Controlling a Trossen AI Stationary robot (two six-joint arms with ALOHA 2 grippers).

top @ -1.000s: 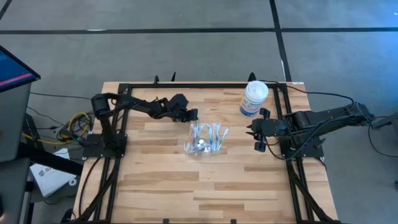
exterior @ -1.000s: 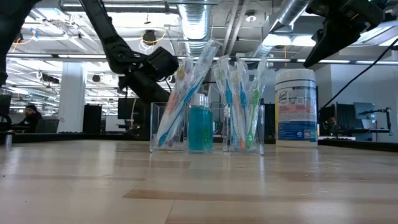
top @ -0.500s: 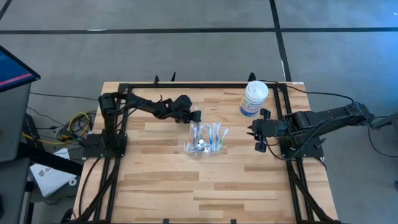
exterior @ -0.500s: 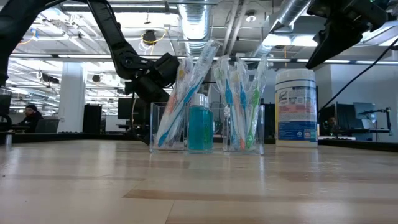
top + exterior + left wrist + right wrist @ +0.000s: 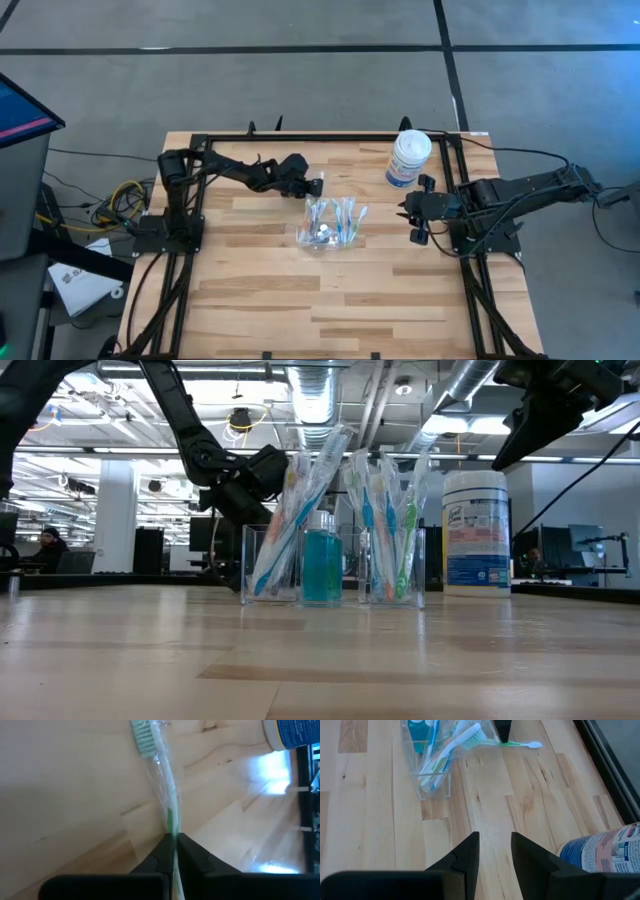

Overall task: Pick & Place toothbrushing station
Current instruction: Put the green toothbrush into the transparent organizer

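The toothbrushing station (image 5: 330, 222) is a clear holder standing mid-table, with several white-and-blue and green toothbrushes and a clear bottle of blue liquid (image 5: 322, 565) upright in it. It also shows in the low view (image 5: 330, 550) and the right wrist view (image 5: 432, 757). My left gripper (image 5: 312, 185) is just left of and beyond the holder, shut on a wrapped green-and-white toothbrush (image 5: 162, 795). My right gripper (image 5: 412, 222) is open and empty, raised at the table's right side. My left gripper pinches the toothbrush's green handle (image 5: 170, 827) between its two fingers (image 5: 192, 857). The brush runs on ahead of the fingertips, along them, and its bristled head (image 5: 143, 742) is free. It is still down at the table top and shows about level in the right wrist view (image 5: 517, 743).
A large white tub with a blue label (image 5: 408, 158) stands at the far right, beyond my right gripper; it also shows in the low view (image 5: 478, 530). Black frame rails (image 5: 465, 250) run along the table's sides. Bare wood lies toward the near edge.
My left gripper has moved a little toward the table's right, closer to the holder, and has just shut on the toothbrush; its arm base has turned along with it. The holder has kept still.
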